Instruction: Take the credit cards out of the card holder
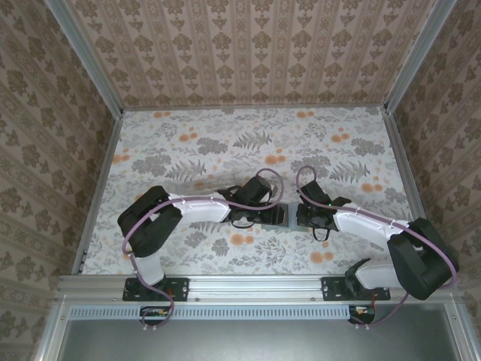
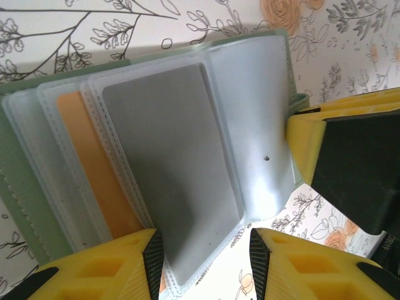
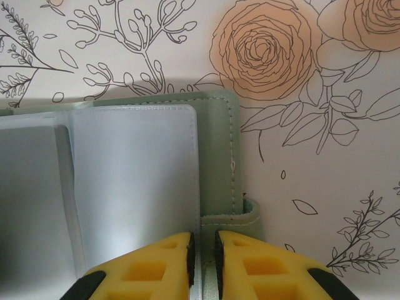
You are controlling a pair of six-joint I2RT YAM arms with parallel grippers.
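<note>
Closest to us in the left wrist view are the yellow fingers [image 2: 119, 269] of the left gripper [image 2: 205, 250]. Its jaws stand apart, with the lower end of a frosted sleeve between them, and neither pad visibly presses on it. That sleeve belongs to the card holder [image 2: 25, 206], which lies open on the table [image 1: 225, 143] with its clear pockets fanned. The front pocket shows a grey card [image 2: 169, 162], and the one behind it shows an orange card [image 2: 94, 181]. Both sit inside their plastic, which veils them.

At the holder's right edge the right gripper [image 3: 203, 250] has its jaws nearly together, pinching the green cover just beside the strap tab [image 3: 240, 215]. Its yellow-and-black finger crowds that side in the left wrist view.

From above, the two wrists meet over the holder and hide most of it. A clear plastic case [image 1: 203, 184] lies just behind the left arm. Lilac cables [image 1: 301, 177] loop over both wrists. Patterned walls [image 1: 255, 53] enclose the floral table.
</note>
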